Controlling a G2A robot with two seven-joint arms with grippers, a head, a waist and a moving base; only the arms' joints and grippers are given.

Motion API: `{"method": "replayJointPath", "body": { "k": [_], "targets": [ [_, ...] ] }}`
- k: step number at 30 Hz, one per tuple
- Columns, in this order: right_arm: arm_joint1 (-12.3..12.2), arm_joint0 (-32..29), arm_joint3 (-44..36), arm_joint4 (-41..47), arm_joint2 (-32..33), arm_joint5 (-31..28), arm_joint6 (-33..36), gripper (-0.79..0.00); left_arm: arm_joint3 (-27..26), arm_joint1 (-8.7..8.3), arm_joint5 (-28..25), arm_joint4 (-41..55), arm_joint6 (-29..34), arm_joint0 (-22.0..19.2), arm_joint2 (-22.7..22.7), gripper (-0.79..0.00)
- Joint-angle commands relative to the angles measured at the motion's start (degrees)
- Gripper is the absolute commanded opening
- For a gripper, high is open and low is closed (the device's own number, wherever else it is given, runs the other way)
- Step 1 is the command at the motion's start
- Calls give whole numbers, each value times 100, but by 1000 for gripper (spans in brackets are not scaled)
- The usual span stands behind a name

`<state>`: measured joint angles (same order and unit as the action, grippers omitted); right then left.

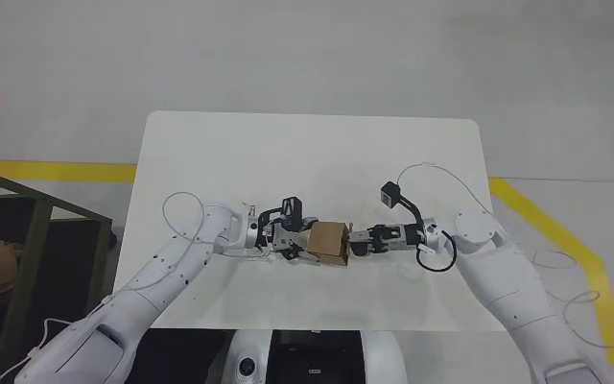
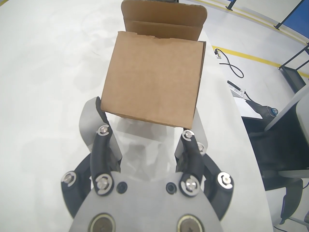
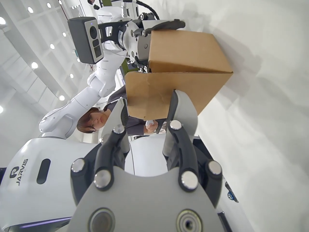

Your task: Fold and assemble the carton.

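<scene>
One white table (image 1: 192, 154) carries the work. The brown carton (image 1: 329, 243) lies near its middle, between the two arms. The left gripper (image 2: 146, 114) grasps the carton's closed end, clamped across its width. The right gripper (image 3: 150, 102) is released, with its fingers (image 3: 183, 107) spread against the open tuck flap (image 2: 164, 13) at the other end. The step in hand looks like closing that flap — best done by pushing squarely on its middle, with the left holding firm, so the carton neither skids nor twists and the flap tucks inside.
</scene>
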<state>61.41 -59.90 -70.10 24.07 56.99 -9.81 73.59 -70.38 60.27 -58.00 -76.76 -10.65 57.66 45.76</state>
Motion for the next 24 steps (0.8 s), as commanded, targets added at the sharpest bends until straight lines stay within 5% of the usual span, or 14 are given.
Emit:
{"method": "replayJointPath", "body": {
  "k": [1, 15, 24],
  "targets": [
    [-9, -28, 8, 10, 26, -6, 0, -474, -8, -1, 0, 10, 13, -4, -8, -280],
    [-101, -330, -54, 71, 269, -43, -12, -468, -87, -22, 0, 21, 105, -21, -5, -296],
    [-137, -678, 21, 955, 573, -413, 258, -489, -99, -29, 0, -19, 173, 4, 29, -296]
  ]
}}
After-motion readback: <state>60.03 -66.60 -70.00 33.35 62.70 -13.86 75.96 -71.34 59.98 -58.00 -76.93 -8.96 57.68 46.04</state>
